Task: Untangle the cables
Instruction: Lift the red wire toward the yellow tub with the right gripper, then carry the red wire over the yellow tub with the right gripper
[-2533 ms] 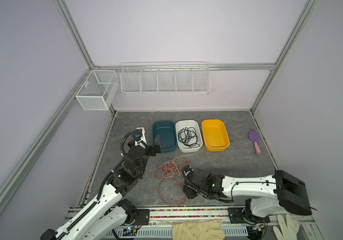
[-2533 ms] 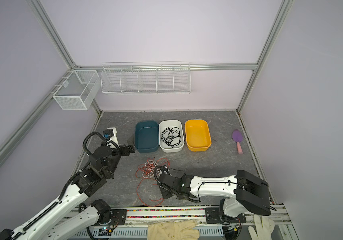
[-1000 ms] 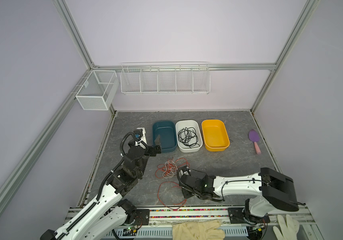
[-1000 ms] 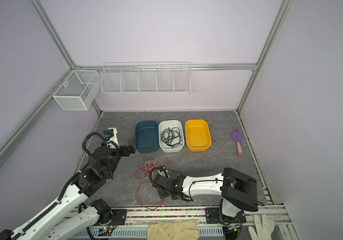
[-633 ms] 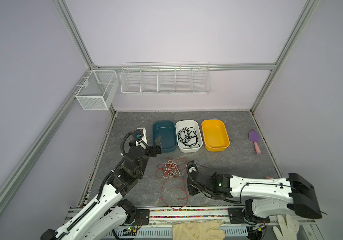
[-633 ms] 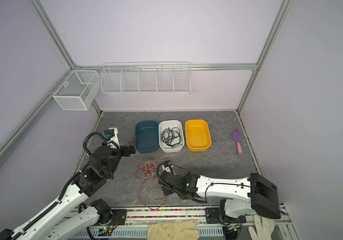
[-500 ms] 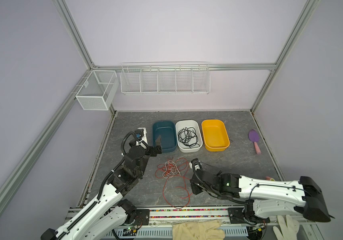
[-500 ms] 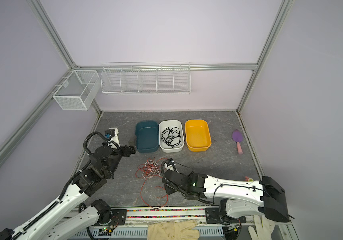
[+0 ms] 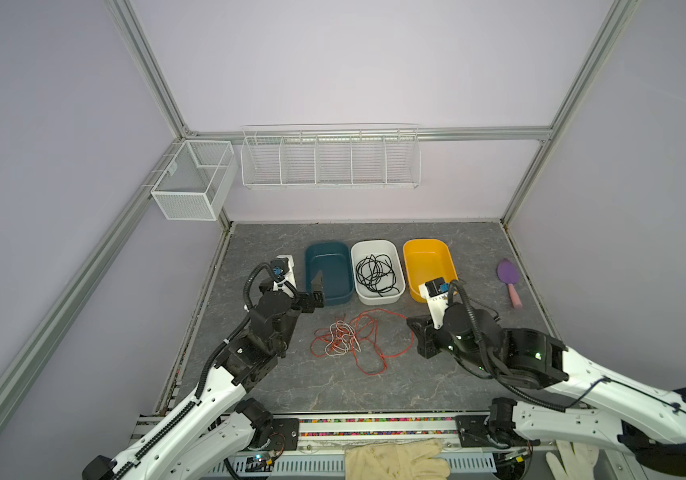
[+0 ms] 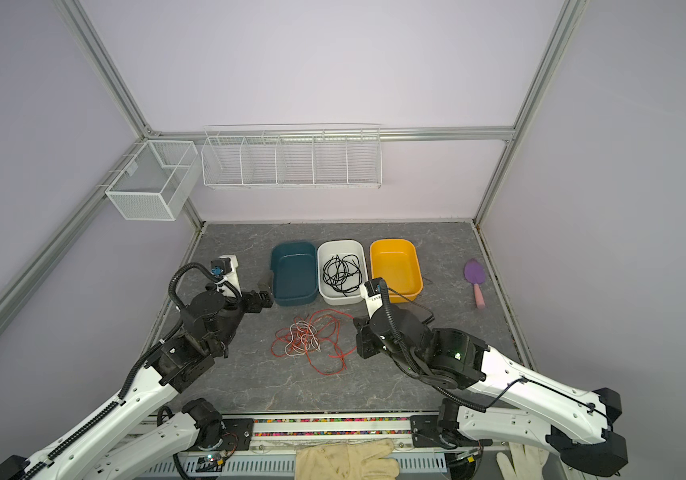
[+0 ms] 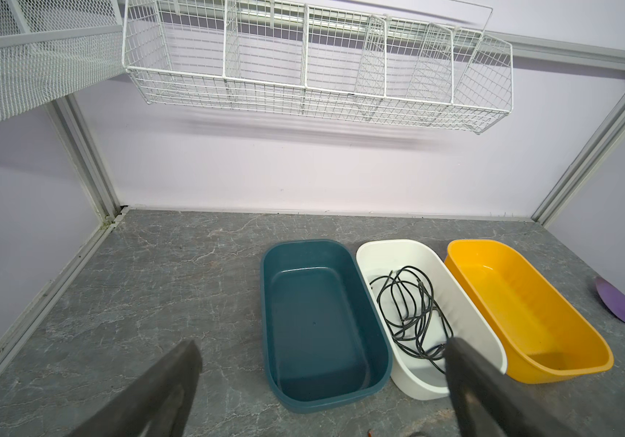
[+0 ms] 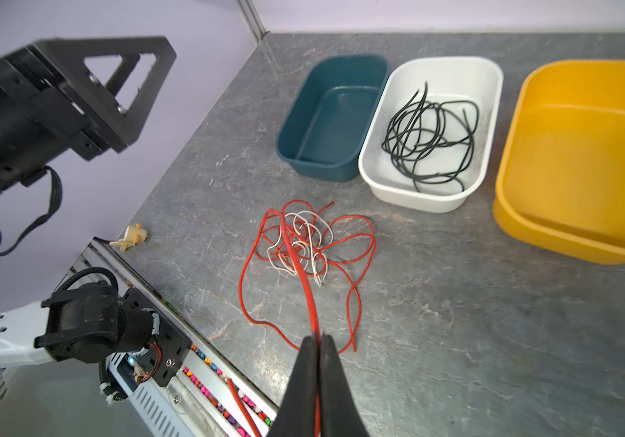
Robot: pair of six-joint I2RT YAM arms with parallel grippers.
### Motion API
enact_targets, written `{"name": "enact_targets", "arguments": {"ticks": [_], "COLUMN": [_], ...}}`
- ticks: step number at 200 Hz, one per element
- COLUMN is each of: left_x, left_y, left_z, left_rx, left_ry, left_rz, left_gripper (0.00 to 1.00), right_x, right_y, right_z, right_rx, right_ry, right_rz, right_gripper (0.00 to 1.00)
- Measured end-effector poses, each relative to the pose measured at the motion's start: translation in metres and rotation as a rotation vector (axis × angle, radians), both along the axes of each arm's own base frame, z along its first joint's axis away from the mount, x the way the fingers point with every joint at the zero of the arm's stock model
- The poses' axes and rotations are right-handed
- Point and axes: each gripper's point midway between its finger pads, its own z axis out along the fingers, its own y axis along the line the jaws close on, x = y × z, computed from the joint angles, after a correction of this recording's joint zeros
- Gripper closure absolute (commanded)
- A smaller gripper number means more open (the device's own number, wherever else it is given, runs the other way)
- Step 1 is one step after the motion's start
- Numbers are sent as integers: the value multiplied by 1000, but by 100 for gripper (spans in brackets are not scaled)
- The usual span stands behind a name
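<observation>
A red cable (image 12: pixel 299 272) lies looped on the grey table, tangled with a thin white cable (image 12: pixel 305 227); both top views show the tangle (image 9: pixel 343 338) (image 10: pixel 310 336) mid-table. My right gripper (image 12: pixel 318 340) is shut on one red strand that runs slack from the knot to its tips; it stands to the right of the tangle (image 9: pixel 420 336) (image 10: pixel 364 336). A black cable (image 9: pixel 376 274) (image 11: pixel 413 306) lies coiled in the white bin (image 9: pixel 374 245). My left gripper (image 11: pixel 322 346) (image 9: pixel 316 291) hovers open and empty by the teal bin's near left corner.
A teal bin (image 9: pixel 310 257), the white bin and a yellow bin (image 9: pixel 428 245) sit in a row at the back. A purple spatula (image 9: pixel 508 276) lies at the right. Wire baskets (image 9: pixel 328 156) hang on the wall. Gloves (image 9: pixel 395 459) lie beyond the front rail.
My right gripper has swung to the right and away from the front edge, still shut on the red strand, drawing the red loops out. The left arm has not moved.
</observation>
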Motion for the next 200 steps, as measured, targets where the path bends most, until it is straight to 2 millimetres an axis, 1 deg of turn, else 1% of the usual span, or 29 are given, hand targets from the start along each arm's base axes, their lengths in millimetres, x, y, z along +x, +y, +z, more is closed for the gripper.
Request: {"name": "enact_targets", "arguments": {"ticks": [19, 35, 91, 105, 138, 149, 168, 200], "left_x": [0, 0, 1, 2, 2, 2, 3, 3], "left_y": [0, 0, -2, -3, -4, -5, -6, -8], "left_z": [0, 0, -4, -6, -8, -8, -9, -11], "left_rx": [0, 1, 9, 13, 16, 18, 21, 25], "left_ry": [1, 1, 11, 17, 23, 25, 27, 33], "left_rz": [0, 0, -3, -6, -12, -16, -21, -27], "left_gripper": [1, 1, 1, 1, 1, 1, 1, 1], "right_x": [6, 11, 29, 30, 28, 27, 27, 30], "right_y": [-10, -14, -18, -20, -27, -30, -33, -38], "right_z": [22, 39, 81, 98, 146, 158, 171, 180], "right_rx": [3, 4, -18, -6, 44, 57, 57, 22], "right_ry": [-36, -63, -112, -134, -200, -220, -241, -267], "right_rz": [-22, -32, -58, -60, -54, -54, -55, -67], "right_gripper": [94, 94, 94, 94, 94, 94, 94, 94]}}
